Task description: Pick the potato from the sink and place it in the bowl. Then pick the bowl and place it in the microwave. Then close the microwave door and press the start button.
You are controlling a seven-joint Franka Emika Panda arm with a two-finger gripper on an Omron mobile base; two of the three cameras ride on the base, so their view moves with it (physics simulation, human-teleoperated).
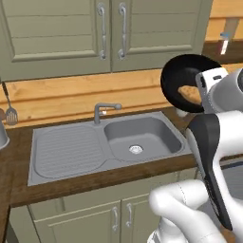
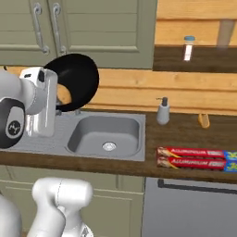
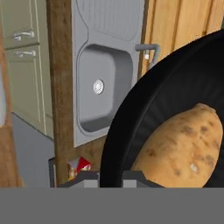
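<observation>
My fingers (image 3: 111,175) pinch the bowl (image 1: 182,80) by its rim, potato (image 3: 181,146) inside, high above the sink (image 1: 142,137) — next, carry it level to the microwave.

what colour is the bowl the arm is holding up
Glossy black bowl, best in the right base view; the orange-tan potato lies inside.

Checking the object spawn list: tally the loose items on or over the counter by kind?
Bowl, held up by the gripper: 1
Potato, in the bowl: 1
Foil box: 1
Soap dispenser: 1
Spatula: 1
Small orange item, kind unclear: 1
Grey container: 1
Total: 7
</observation>
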